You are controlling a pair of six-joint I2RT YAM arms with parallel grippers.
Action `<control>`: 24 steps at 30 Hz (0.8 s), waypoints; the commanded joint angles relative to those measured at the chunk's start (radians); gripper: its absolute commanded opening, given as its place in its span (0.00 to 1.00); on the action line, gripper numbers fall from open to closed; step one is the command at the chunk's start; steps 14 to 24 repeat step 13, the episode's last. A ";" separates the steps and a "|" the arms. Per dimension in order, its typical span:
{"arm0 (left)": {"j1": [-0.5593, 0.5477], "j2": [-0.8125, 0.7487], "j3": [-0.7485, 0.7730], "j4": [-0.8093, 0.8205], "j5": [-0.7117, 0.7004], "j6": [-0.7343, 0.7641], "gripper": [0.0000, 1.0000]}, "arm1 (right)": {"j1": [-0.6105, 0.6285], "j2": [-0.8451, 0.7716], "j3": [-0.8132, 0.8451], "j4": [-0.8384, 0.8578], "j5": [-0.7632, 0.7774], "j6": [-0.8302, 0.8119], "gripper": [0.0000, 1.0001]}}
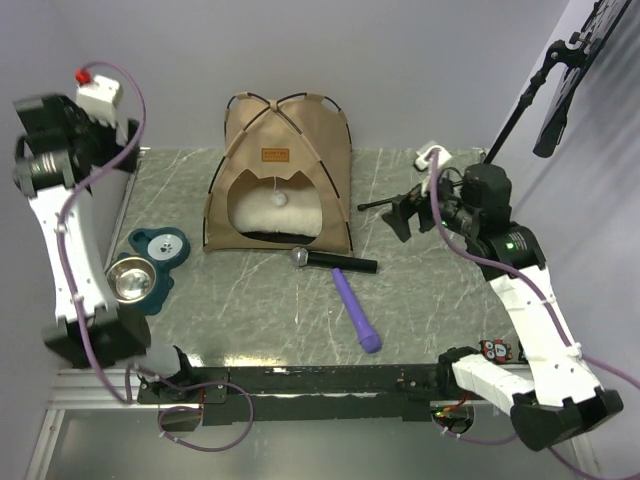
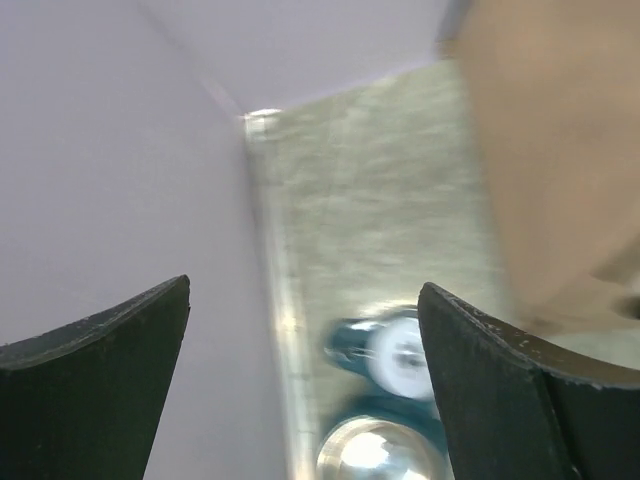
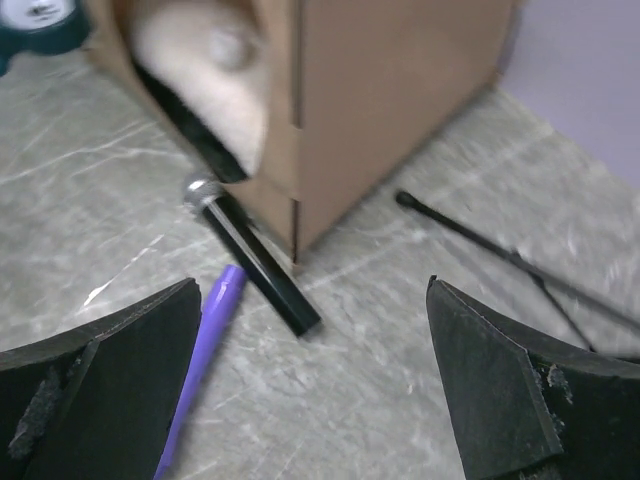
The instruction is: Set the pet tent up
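Your tent (image 1: pixel 280 175) stands upright at the back of the table (image 1: pixel 450 290), its 2 poles crossed on top and its doorway facing the arms, with a pillow (image 1: pixel 272 212) inside. Your left claw (image 2: pixel 300 390) is spread wide, gripping nothing, up by the left wall. Your right claw (image 3: pixel 312 390) is also spread and gripping nothing, right of the tent. A black stick (image 1: pixel 335 262) and a purple stick (image 1: pixel 357 310) lie just in front of the tent.

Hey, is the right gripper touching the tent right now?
Apart. In the top view, a strip of bare table lies between the right gripper and the tent.
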 commanded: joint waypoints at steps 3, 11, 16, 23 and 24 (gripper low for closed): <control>-0.104 -0.303 -0.507 0.127 0.034 -0.202 1.00 | -0.149 -0.107 -0.151 0.074 0.006 0.179 1.00; -0.293 -0.480 -0.795 0.244 -0.158 -0.252 1.00 | -0.163 -0.270 -0.351 0.091 0.118 0.177 1.00; -0.297 -0.488 -0.769 0.245 -0.149 -0.249 1.00 | -0.166 -0.286 -0.355 0.093 0.124 0.177 1.00; -0.297 -0.488 -0.769 0.245 -0.149 -0.249 1.00 | -0.166 -0.286 -0.355 0.093 0.124 0.177 1.00; -0.297 -0.488 -0.769 0.245 -0.149 -0.249 1.00 | -0.166 -0.286 -0.355 0.093 0.124 0.177 1.00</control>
